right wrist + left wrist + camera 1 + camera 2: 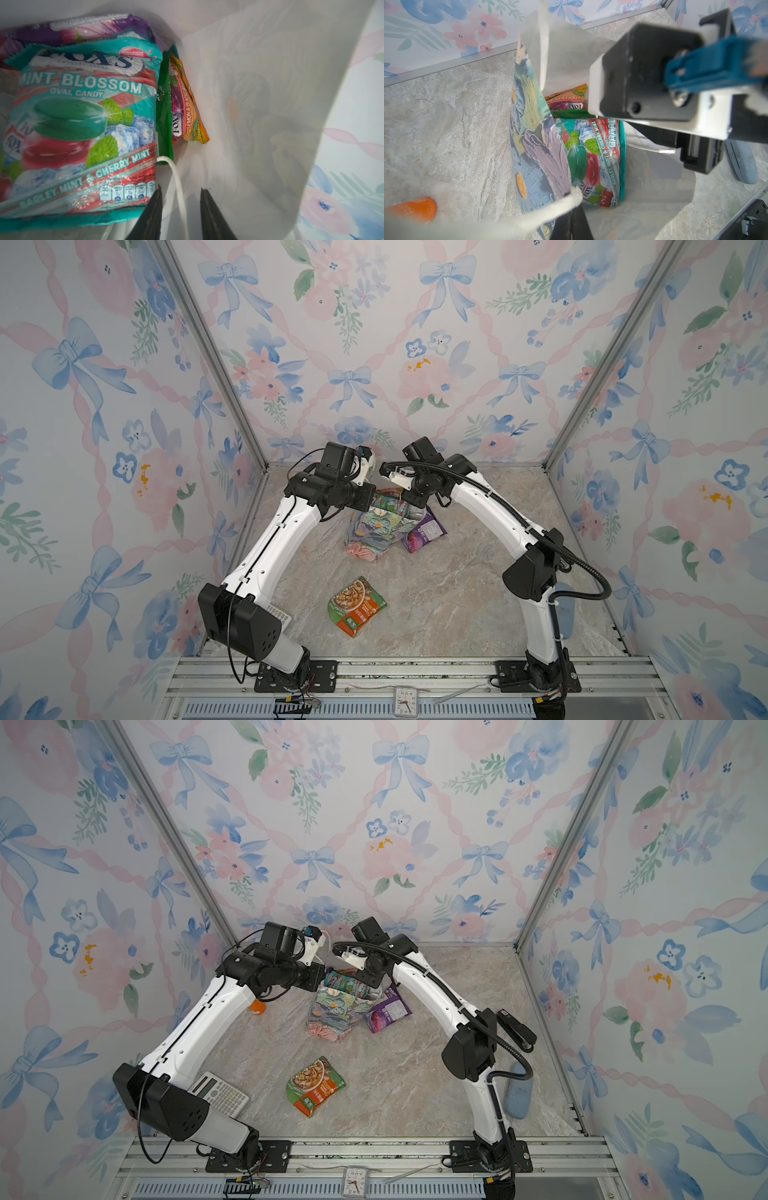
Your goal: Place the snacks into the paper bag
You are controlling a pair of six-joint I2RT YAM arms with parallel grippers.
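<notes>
Walls: floral bow-print panels (374, 344) on three sides.
Table: marble-look top (457, 593); both arms reach to the middle of its rear edge.
Bag: upright (374, 526) near the middle of the rear edge, with its mouth open and white inside.
Packed: teal packet (83, 124) lies face-up inside the bag, with the green packet (165, 108) and yellow packet (191, 116) edge-on beside it.
Noodle packet: flat (357, 605) toward the middle of the front edge, well apart from the bag, its long axis roughly front to rear.
Purple packet: flat (424, 533) on the table just beside the bag's right side, slanting toward the rear-right.
Left gripper: clenched (571, 220) at the bag's rim, apparently pinching it to keep the mouth wide.
Right gripper: inside the bag's mouth (180, 188), jaws apart and grasping nothing.
Cord: white handle loop (176, 176) runs loose between those jaws.
Pivot: the purple packet lies on the right arm's side, nearer the right gripper than the noodle packet is. The cord is probably the next grasp, as the jaws are closing around it.
</notes>
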